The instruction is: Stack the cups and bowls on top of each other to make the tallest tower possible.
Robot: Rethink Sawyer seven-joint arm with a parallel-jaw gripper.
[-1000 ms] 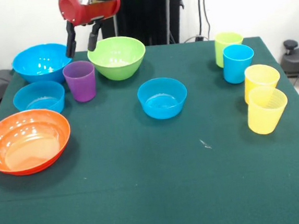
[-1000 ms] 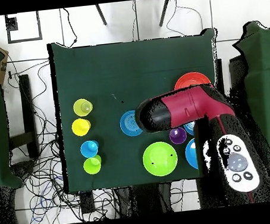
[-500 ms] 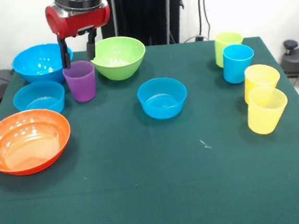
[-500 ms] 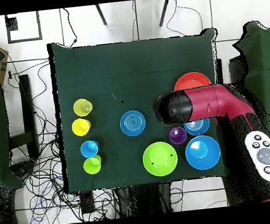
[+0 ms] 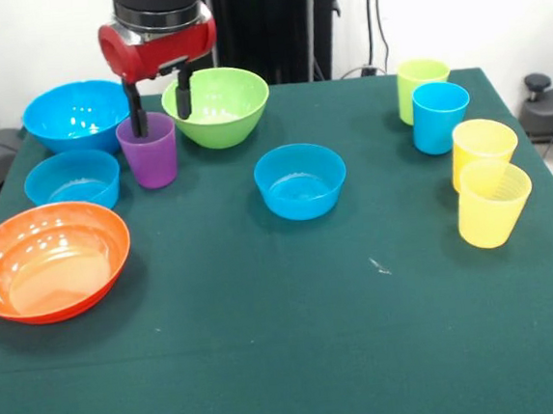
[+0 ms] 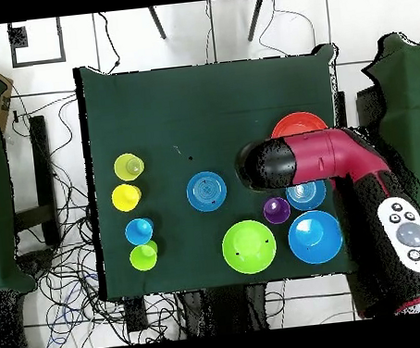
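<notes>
- Overhead, the red arm (image 6: 329,164) hides the jaws; front view shows them (image 5: 159,108) parted, holding nothing;
- From the front, one finger appears over the purple cup (image 5: 149,150), the other at its two o'clock, outside the rim.

White wall (image 5: 472,6); cable-strewn floor (image 6: 65,262)

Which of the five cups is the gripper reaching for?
The purple cup: the open gripper hovers above and in front of its rim beside the green bowl; the other four stand apart.
</notes>
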